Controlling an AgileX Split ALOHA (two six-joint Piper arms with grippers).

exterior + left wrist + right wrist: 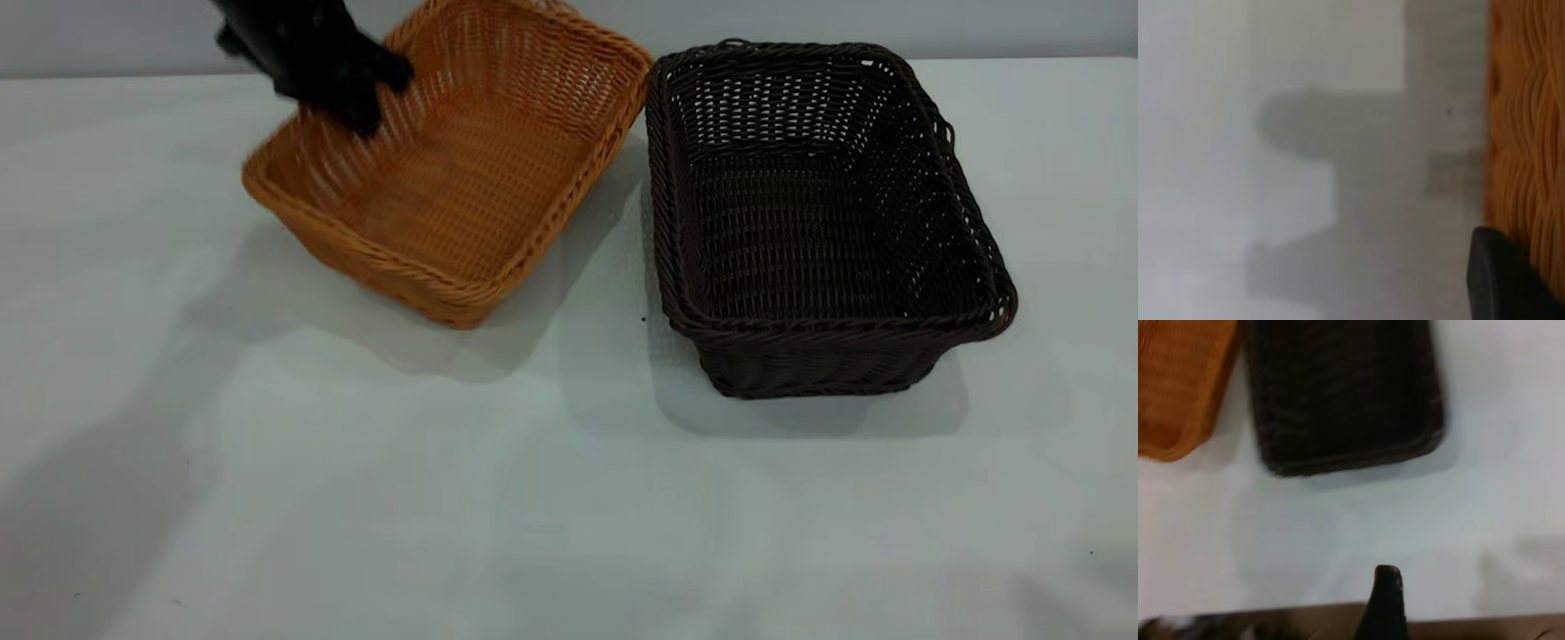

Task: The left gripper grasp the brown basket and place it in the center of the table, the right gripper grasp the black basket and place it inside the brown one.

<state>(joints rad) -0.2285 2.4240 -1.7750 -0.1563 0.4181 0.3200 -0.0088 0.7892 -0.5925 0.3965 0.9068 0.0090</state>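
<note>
Nearest you sat the black basket (827, 222), light and stiff, best pinched by its rim; your left gripper was closed on the brown basket's rim.

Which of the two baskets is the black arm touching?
The brown basket, at its far-left rim under the left gripper; the black basket sits alone.
</note>
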